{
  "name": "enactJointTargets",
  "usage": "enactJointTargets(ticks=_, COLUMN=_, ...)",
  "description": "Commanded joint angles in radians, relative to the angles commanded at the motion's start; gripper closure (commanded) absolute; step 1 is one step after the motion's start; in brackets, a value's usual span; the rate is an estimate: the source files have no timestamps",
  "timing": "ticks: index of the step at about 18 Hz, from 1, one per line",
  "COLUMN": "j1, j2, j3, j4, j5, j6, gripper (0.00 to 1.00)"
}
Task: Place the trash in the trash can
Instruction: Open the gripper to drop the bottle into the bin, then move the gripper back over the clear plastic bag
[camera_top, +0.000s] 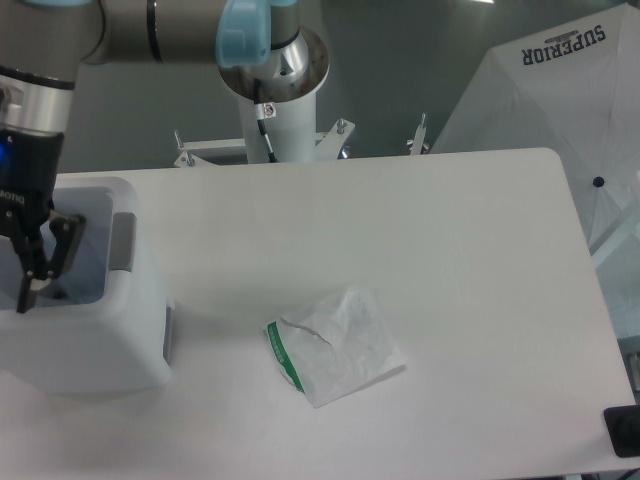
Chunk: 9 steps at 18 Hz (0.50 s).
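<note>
The trash can (90, 340) is a boxy white bin at the table's left edge, with a grey panel (122, 242) on its right wall. My gripper (42, 268) hangs over the bin's opening with its fingers apart and nothing between them. The crushed bottle does not show; the bin's inside looks bluish and dim. The crinkled white wrapper (340, 345) with its green edge strip lies flat on the table, right of the bin and apart from it.
The arm's white base column (275, 110) stands behind the table's far edge. A white fabric canopy marked SUPERIOR (560, 90) is at the right. A black object (622, 432) sits at the lower right corner.
</note>
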Motion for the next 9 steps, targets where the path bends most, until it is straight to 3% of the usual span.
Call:
enactJointTargets(ticks=4, j1=0.106, j2=0.005, j3=-0.017, j4=-0.006, j5=0.003, j6=-0.008, gripper=0.0)
enactJointTargets(ticks=9, j1=0.303, j2=0.011, j3=-0.124, j4=-0.012, j5=-0.003, j6=0.002, gripper=0.0)
